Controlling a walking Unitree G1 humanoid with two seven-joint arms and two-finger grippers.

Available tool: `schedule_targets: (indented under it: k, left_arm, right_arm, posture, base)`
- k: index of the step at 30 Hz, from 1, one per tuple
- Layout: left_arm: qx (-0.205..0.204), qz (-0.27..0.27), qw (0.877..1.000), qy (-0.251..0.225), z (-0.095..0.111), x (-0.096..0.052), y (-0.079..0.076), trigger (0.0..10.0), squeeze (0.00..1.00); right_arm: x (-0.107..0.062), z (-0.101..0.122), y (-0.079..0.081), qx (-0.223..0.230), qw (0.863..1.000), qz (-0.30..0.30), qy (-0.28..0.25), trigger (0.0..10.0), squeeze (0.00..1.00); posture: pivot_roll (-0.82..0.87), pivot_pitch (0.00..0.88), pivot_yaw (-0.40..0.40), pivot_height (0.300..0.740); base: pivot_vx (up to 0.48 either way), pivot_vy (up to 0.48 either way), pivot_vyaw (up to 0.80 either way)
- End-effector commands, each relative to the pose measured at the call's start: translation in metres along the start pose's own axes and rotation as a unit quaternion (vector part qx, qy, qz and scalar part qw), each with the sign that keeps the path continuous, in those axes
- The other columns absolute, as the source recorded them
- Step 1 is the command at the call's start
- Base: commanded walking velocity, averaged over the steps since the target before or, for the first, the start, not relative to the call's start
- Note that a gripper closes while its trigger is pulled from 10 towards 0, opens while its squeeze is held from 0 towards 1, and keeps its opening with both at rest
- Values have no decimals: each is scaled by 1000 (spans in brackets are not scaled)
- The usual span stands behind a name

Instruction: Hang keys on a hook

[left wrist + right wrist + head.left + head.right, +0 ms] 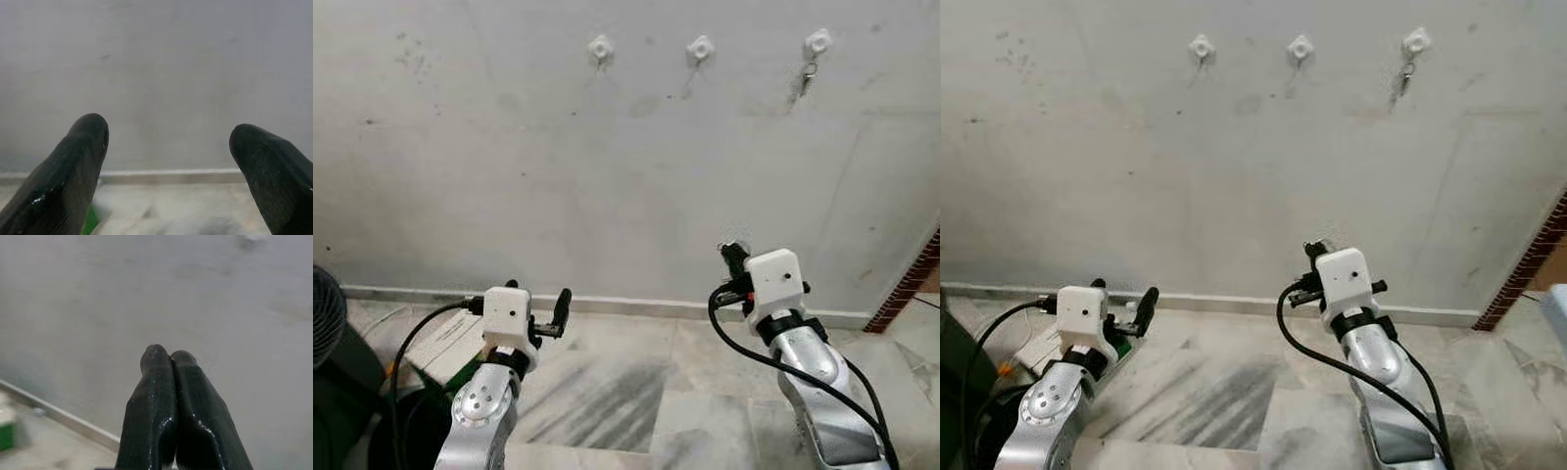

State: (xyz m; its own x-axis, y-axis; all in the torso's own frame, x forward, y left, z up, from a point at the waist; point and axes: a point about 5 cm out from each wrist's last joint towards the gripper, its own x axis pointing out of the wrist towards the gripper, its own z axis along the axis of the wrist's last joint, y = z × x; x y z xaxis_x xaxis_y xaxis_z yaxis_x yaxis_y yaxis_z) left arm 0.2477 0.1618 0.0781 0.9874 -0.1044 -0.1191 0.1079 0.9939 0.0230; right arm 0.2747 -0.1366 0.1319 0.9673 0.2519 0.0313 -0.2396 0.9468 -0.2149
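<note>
Facing: we look at a pale grey plaster wall [607,176] with a marble-tiled floor [636,392] below it and a light skirting strip along the join.
Hooks: three small white wall hooks sit in a row high on the wall, the left white hook [600,47], the middle white hook [701,47] and the right white hook [818,41].
Keys: we see the small metal bunch of keys [808,77] hanging from the right hook, touching the wall just under it.
Key axis: its long axis runs nearly vertical, top at the hook, lower end pointing down and tilted slightly toward our left.
Right gripper: our right gripper [168,357] is raised low before the wall, well below the keys; its two black fingers are pressed together with nothing between them.
Left gripper: our left gripper [168,142] is held low near the skirting, fingers spread wide apart and empty, aimed at the wall's base.
Left fingers: one black finger [563,304] juts up beside the white wrist housing.
Edges: a dark ribbed object [325,313] sits at our far left, a brick-red edge [911,279] at our far right.
Floor clutter: a white and green item [445,348] lies beside the left arm; we cannot tell what it is.
</note>
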Motion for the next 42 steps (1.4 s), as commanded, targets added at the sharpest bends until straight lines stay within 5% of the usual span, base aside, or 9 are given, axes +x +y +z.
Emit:
schedule_targets:
  k: [1, 13, 42]
  left_arm:
    - [0, -2, 1000, -2, 2, 2, 1, 10000, 0]
    - [0, -3, 1000, -2, 2, 5, -2, 10000, 0]
    - [-29, -63, 997, -26, 8, 5, -16, 10000, 0]
  right_arm:
    - [0, 5, -2, -7, 1000, 2, -8, 10000, 0]
    - [1, 6, -3, -13, 1000, 3, -9, 10000, 0]
    - [9, 12, -10, -32, 999, -6, -25, 10000, 0]
  posture:
    - [7, 0, 59, 740]
    - [2, 0, 50, 740]
    - [-7, 0, 48, 740]
  base:
    - [0, 424, 0]
    - [0, 423, 0]
    - [51, 0, 0]
